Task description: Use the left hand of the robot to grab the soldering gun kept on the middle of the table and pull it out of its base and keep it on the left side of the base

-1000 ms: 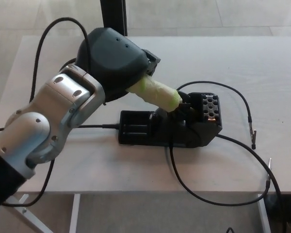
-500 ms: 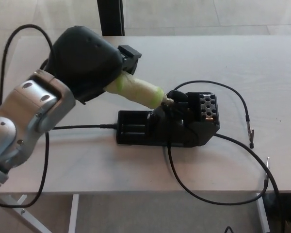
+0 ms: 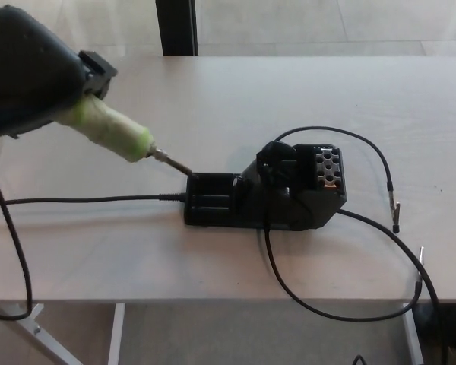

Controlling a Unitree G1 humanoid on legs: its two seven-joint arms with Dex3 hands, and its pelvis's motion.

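Observation:
My left hand [image 3: 26, 72] fills the upper left of the head view, shut on the soldering gun [image 3: 114, 133]. The gun has a pale green handle and a thin metal tip [image 3: 171, 162] that points down and right. It hangs in the air above the table, left of the black base [image 3: 266, 194], with the tip just short of the base's left end. The holder on the base is empty. My right hand does not show.
A black cable [image 3: 83, 200] runs left from the base across the white table [image 3: 289, 91] and loops down off the front left edge. More black leads [image 3: 380, 163] with metal clips curl to the right of the base. A dark post [image 3: 176, 26] stands behind the table.
My left hand has drawn the soldering gun out of the base and carried it up and to the left; its metal tip now shows.

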